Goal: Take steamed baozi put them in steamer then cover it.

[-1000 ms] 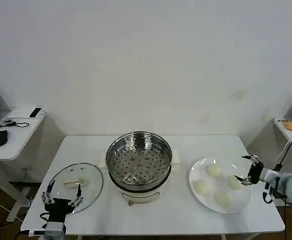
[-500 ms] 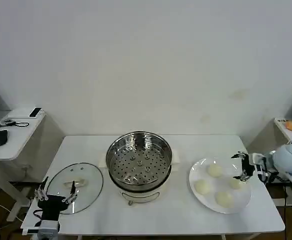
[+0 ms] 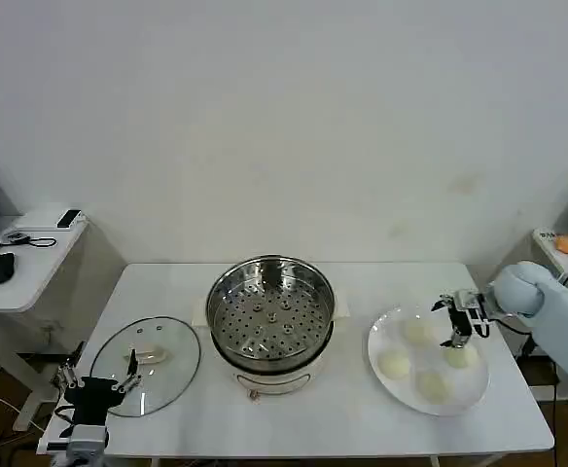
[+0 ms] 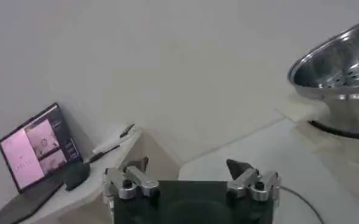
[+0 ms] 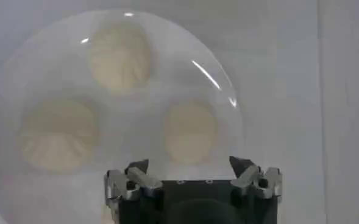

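Note:
Several cream-white baozi lie on a white plate (image 3: 479, 391) at the table's right: one at the back (image 3: 416, 330), one on the left (image 3: 394, 365), one at the front (image 3: 432, 387). My right gripper (image 3: 449, 323) hangs open over the plate, beside the right-hand baozi (image 3: 461, 356). In the right wrist view, that open gripper (image 5: 188, 164) has a baozi (image 5: 190, 129) just ahead of its fingertips. The steel steamer (image 3: 270, 311) stands empty mid-table. The glass cover (image 3: 148, 355) lies flat to its left. My left gripper (image 3: 97, 375) is open at the cover's front-left edge.
A side table (image 3: 26, 258) with a mouse and cables stands to the far left. The left wrist view shows a laptop (image 4: 33, 146) there and the steamer (image 4: 344, 79). Bare tabletop (image 3: 323, 418) runs along the front edge.
My right gripper has swung left from beyond the plate's right edge to over the plate. My left gripper has slid left and back slightly, with one finger still over the cover.

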